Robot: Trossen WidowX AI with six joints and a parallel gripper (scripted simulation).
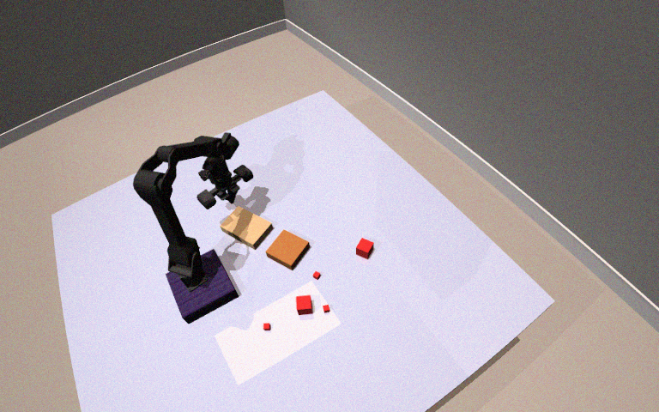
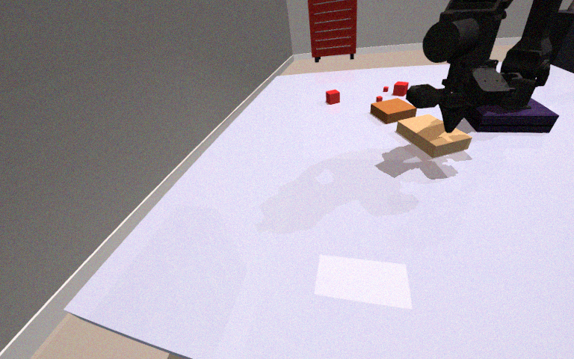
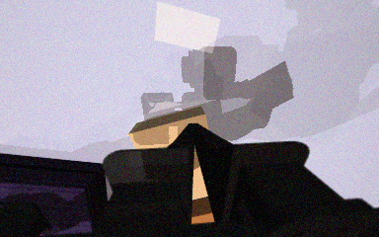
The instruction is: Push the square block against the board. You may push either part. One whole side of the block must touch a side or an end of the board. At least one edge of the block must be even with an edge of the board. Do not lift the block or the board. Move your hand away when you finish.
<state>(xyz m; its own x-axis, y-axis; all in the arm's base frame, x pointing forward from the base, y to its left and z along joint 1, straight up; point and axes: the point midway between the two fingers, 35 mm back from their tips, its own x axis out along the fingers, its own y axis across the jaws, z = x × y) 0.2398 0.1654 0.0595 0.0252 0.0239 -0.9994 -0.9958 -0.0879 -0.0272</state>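
The square block (image 1: 287, 248) (image 2: 392, 109) is orange and lies flat. The board (image 1: 248, 228) (image 2: 423, 124) (image 3: 150, 135) is light tan, longer than the block, and lies flat beside it. A narrow gap separates the block from the board's near end in the top view, and the facing sides look roughly parallel. My gripper (image 1: 232, 200) (image 2: 449, 130) (image 3: 192, 127) is shut and empty. Its tips are raised, near the board's end that is away from the block; their exact height is unclear. In the wrist view, the fingers hide much of the board and nearly all of the block.
Two larger red cubes (image 1: 364, 247) (image 1: 304, 305) and several small red cubes stand beyond the block. The arm stands on a dark purple base (image 1: 216, 291) (image 2: 514, 120) (image 3: 64, 202) near the board. A red cabinet (image 2: 332, 27) stands behind the table.
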